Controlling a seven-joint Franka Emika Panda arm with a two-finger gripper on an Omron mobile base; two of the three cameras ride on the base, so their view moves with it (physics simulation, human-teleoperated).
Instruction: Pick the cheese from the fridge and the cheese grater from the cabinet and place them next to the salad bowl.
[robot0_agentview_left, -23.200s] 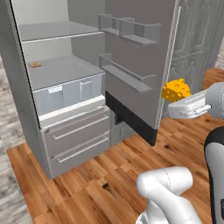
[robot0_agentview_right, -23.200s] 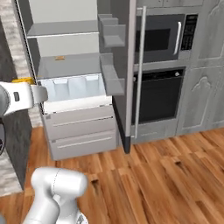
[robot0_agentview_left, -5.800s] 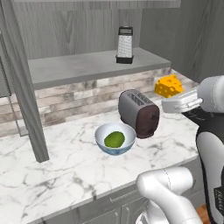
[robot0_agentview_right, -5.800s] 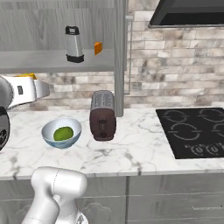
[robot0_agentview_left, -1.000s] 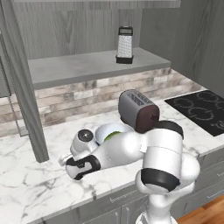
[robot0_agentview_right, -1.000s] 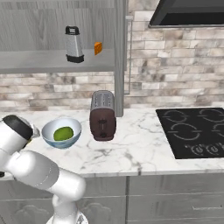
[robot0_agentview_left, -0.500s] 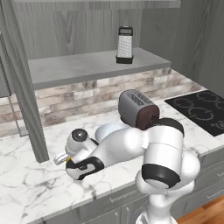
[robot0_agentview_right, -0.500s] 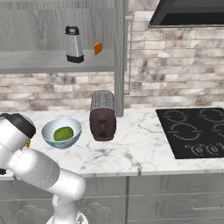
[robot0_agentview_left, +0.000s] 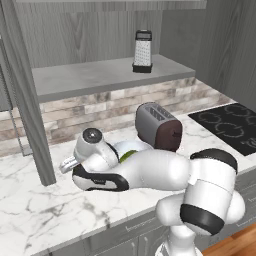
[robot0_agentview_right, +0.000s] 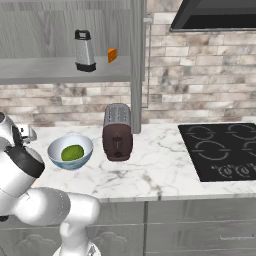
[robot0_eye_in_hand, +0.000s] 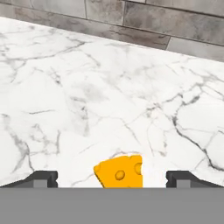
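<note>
Cheese (robot0_eye_in_hand: 120, 172) lies on the white marble counter (robot0_eye_in_hand: 109, 100), seen in the hand view between the two dark fingertips (robot0_eye_in_hand: 42, 178), which stand wide apart on either side and do not touch it. The gripper (robot0_eye_in_hand: 111, 179) is spread open just above the wedge, holding nothing.

Going left to right in the left base view: a grey cabinet post (robot0_agentview_left: 27, 105) stands on the counter (robot0_agentview_left: 35, 210) at the left; the white arm (robot0_agentview_left: 145, 172) bends low across the counter with its hand end near the left, and its bulk covers most of the bowl (robot0_agentview_left: 131, 150), of which a sliver of green shows. Just right of that sits the dark toaster (robot0_agentview_left: 158, 126). Above it, on the cabinet shelf (robot0_agentview_left: 95, 75), the grater (robot0_agentview_left: 142, 51) stands upright. The black cooktop (robot0_agentview_left: 227, 122) lies at the far right.

In the right base view, left to right: the arm (robot0_agentview_right: 20, 170) at the left edge, then the bowl (robot0_agentview_right: 70, 151) with its green mound, clear of the arm, then the toaster (robot0_agentview_right: 117, 132) just beside it. On the shelf (robot0_agentview_right: 60, 69) above stand the grater (robot0_agentview_right: 84, 50) and, to its right, a small orange chunk (robot0_agentview_right: 112, 55). The cooktop (robot0_agentview_right: 220, 150) is at the right.
</note>
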